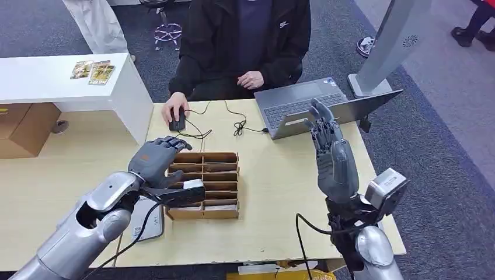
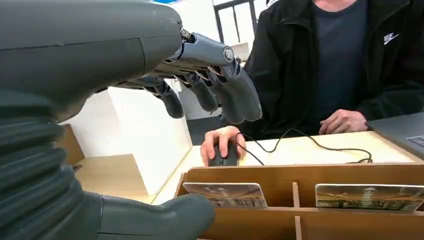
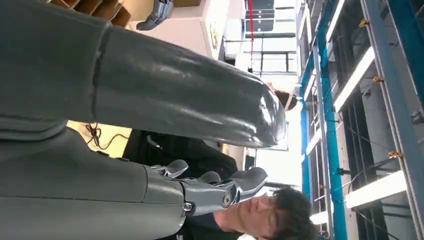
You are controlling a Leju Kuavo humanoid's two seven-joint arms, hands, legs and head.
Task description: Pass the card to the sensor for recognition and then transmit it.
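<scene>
— Where are the cards?
— Upright in the wooden organizer (image 1: 204, 185) on the worktop (image 1: 274, 198); one card (image 2: 227, 194) is nearest the left robot hand (image 1: 156, 160).
— And the hands?
— Left hovers spread, seemingly empty; right robot hand (image 1: 333, 154) is raised, fingers apart.

The tabletop (image 1: 274, 192) is pale wood-grain laminate, smooth and matt; the slotted rack (image 1: 204, 185) is raw brown board — thin, unvarnished; each robot hand (image 1: 156, 158) looks like dark grey plastic, slightly glossy; the arms are brushed silver metal; the laptop (image 1: 318, 108) is matt grey.
</scene>
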